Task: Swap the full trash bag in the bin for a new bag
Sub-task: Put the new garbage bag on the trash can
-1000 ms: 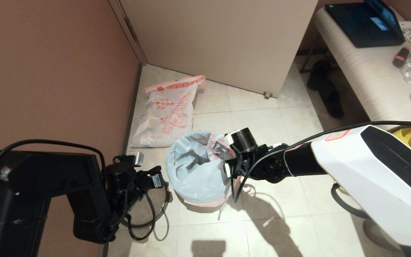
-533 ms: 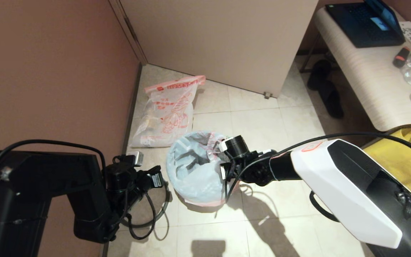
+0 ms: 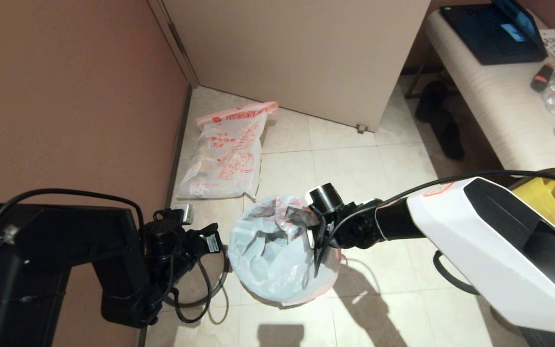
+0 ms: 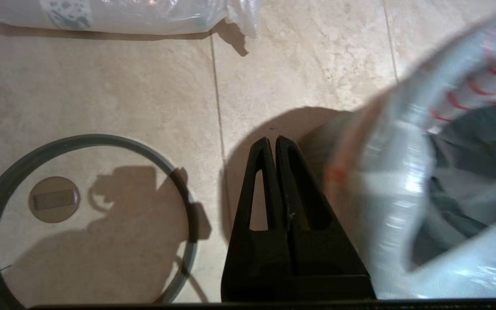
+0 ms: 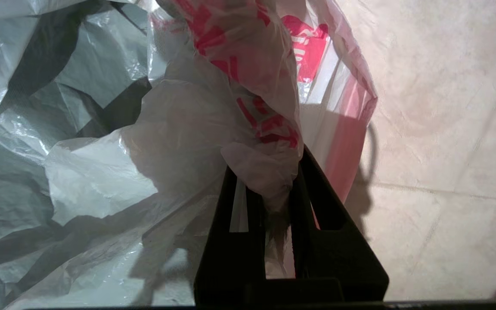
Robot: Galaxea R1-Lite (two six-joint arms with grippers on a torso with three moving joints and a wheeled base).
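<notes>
Crinkly plastic of the new bag (image 3: 277,250) lines the bin (image 3: 306,300) on the floor; the right gripper (image 5: 265,181) pinches its rim, while the left gripper (image 4: 272,144), jaws pressed together, hangs beside the grey ring (image 4: 179,181). Against the wall lies the full trash bag (image 3: 227,154).

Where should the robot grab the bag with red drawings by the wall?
Grab the full trash bag by its pink top band, coming down from above. The bag lies on the floor by the wall; its lumpy rubbish sits toward the nearer end, while the band end looks like thin, empty plastic, probably easy to pinch.
</notes>
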